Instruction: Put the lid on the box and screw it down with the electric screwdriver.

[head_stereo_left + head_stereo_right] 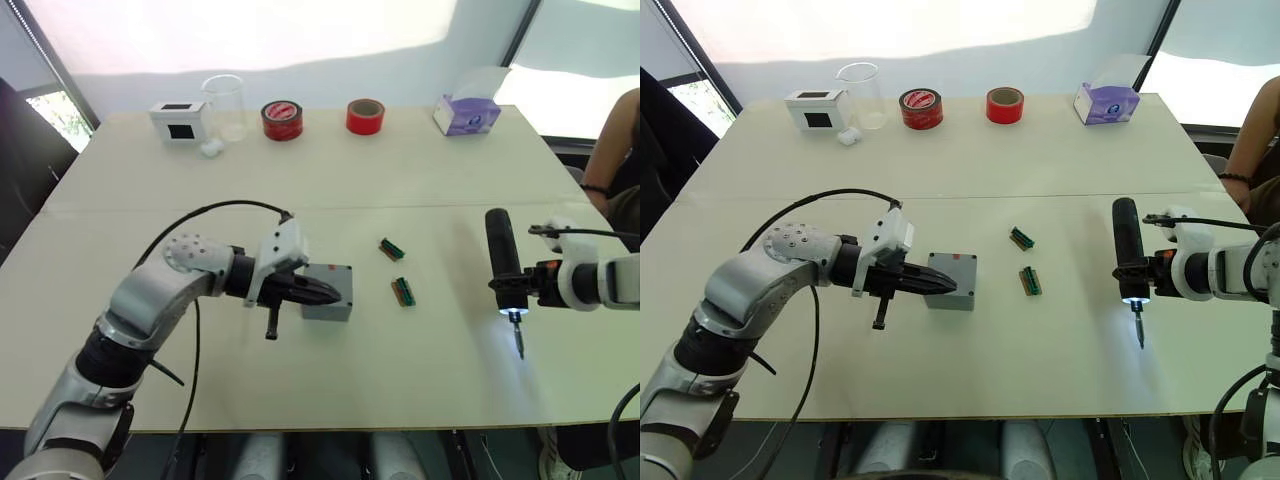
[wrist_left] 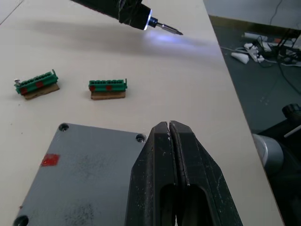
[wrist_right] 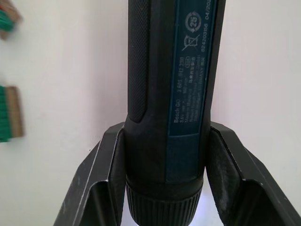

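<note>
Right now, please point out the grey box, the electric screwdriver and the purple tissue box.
grey box [image 1: 958, 270], right eye view, bare part of its top.
electric screwdriver [image 1: 500, 250], left eye view, middle of its dark barrel.
purple tissue box [image 1: 466, 116], left eye view, its front side.

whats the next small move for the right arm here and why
Probably carry the electric screwdriver left toward the box. The right gripper already clamps it, light on, but it hangs well to the box's right; the lid sits on, with the shut left gripper hovering above.

Big cream table [image 1: 420, 170], seam across the middle. Pale wall behind with bright light washing over it, a window [image 1: 62, 115] far left, dark floor with cables [image 2: 263, 44].
</note>
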